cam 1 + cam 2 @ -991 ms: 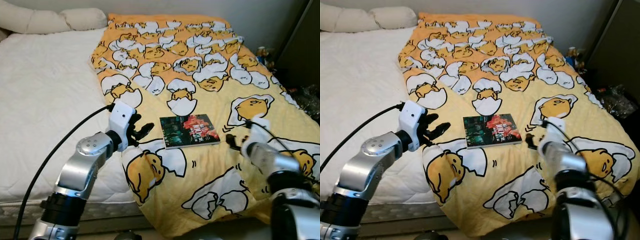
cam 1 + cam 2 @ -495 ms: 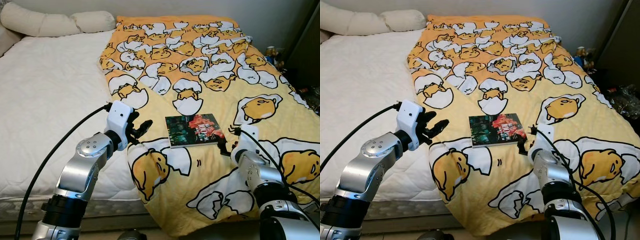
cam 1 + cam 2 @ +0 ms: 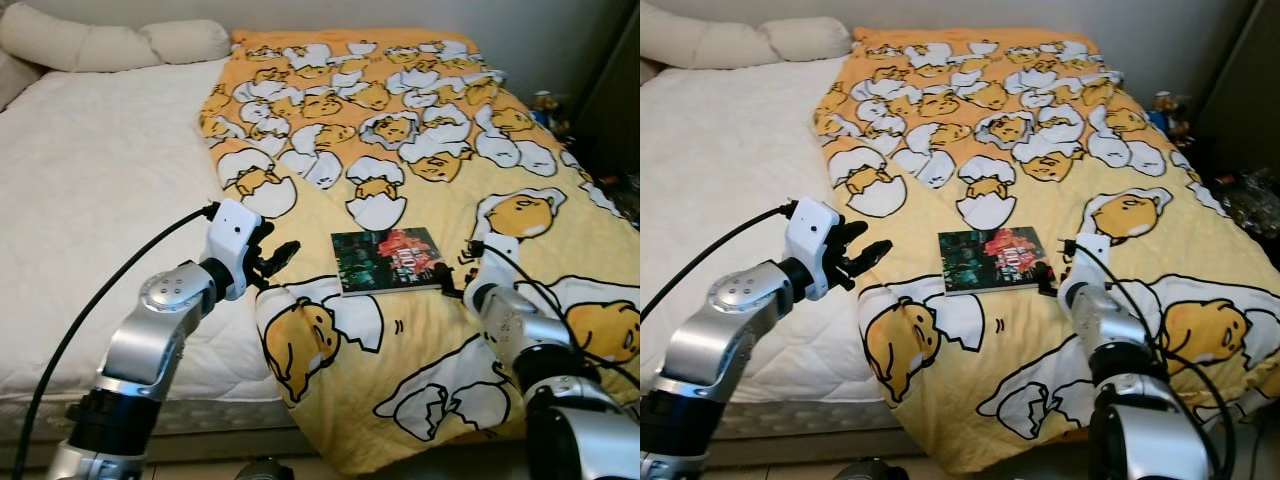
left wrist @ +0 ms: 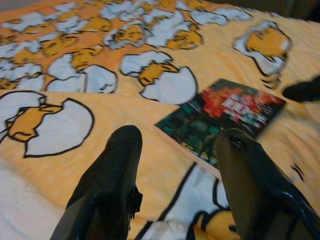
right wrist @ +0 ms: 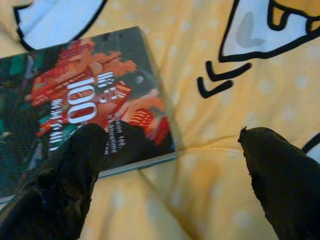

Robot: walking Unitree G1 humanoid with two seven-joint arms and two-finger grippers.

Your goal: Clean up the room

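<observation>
Right gripper [image 5: 175, 165] is spread at the book's [image 3: 387, 261] 3 o'clock edge — slide one finger under, pinch firmly. Left gripper [image 4: 175, 150], spread, hovers at 9 o'clock.

I'm in a bedroom, home setting. Bed [image 3: 90, 200] w/ bare white mattress pad, pillows [image 3: 110, 45] at the head, yellow cartoon-egg blanket [image 3: 400, 130] over the right half, a book [image 3: 388, 261] on it. Clutter on floor [image 3: 1240, 190] by the far side, near a dark wall.
</observation>
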